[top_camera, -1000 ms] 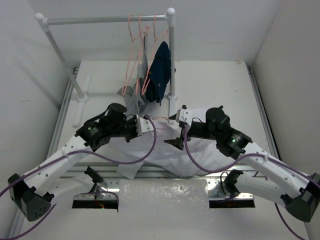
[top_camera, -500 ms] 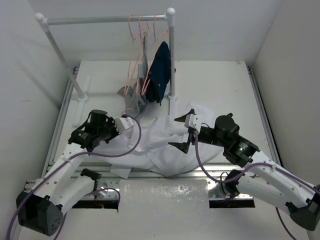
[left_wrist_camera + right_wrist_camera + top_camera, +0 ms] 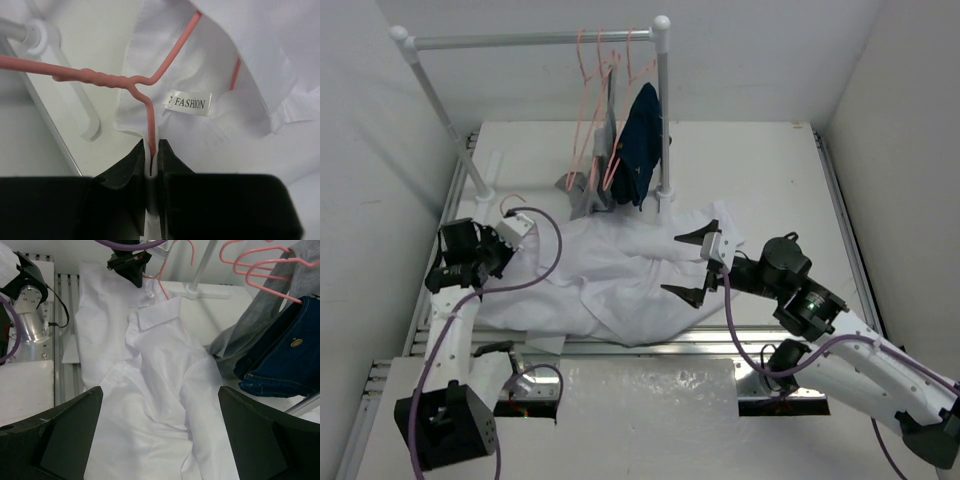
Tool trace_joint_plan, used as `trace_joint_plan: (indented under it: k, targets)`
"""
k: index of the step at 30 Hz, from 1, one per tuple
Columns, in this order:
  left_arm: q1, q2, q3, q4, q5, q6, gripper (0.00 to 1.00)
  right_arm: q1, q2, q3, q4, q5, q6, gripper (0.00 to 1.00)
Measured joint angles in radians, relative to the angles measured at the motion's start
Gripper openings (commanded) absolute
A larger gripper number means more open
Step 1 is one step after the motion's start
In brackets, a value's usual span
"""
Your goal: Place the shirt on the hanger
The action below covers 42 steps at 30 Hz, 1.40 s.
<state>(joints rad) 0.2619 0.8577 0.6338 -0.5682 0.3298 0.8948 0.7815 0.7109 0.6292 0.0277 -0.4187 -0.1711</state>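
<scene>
One white shirt (image 3: 610, 275) lies across the middle, with one pink hanger (image 3: 100, 78) in its collar. Upper centre there's one white rail (image 3: 520, 41), at least three more hangers (image 3: 265, 262), one grey garment (image 3: 585, 200) and one navy garment (image 3: 642, 140). Two arms: left arm (image 3: 470, 255), right arm (image 3: 800, 295).

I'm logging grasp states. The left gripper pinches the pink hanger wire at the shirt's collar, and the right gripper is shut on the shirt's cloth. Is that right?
Not quite. The right gripper is open above the shirt, gripping nothing; the right wrist view shows it. The left gripper does pinch the hanger wire at the collar.
</scene>
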Motion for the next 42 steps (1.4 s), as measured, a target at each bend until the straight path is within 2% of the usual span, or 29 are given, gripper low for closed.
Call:
trace_joint_plan:
  k: [4,10,19,27,31,37,42]
  targets:
    - [0.099,0.047,0.026,0.045,0.016,-0.041,0.0,0.0,-0.021,-0.002,0.002,0.005,0.0,0.99]
    - [0.218,0.138,0.226,0.079,0.027,-0.111,0.0,0.0,-0.046,-0.005,0.002,0.018,0.003,0.99]
    - [0.266,0.259,0.555,0.082,-0.033,-0.16,0.0,0.0,-0.08,-0.009,0.002,0.026,0.006,0.99]
    - [0.339,0.372,0.848,0.013,-0.085,-0.161,0.0,0.0,-0.083,-0.014,0.002,0.027,0.007,0.99]
    - [0.349,0.393,0.932,-0.008,-0.097,-0.154,0.0,0.0,-0.089,-0.019,0.003,0.03,0.007,0.99]
    - [0.349,0.433,1.042,-0.062,0.014,-0.174,0.0,0.0,-0.089,-0.021,0.009,0.037,0.007,0.99]
    - [0.338,0.521,1.206,-0.118,0.139,-0.238,0.0,0.0,-0.098,-0.021,0.009,0.045,0.007,0.99]
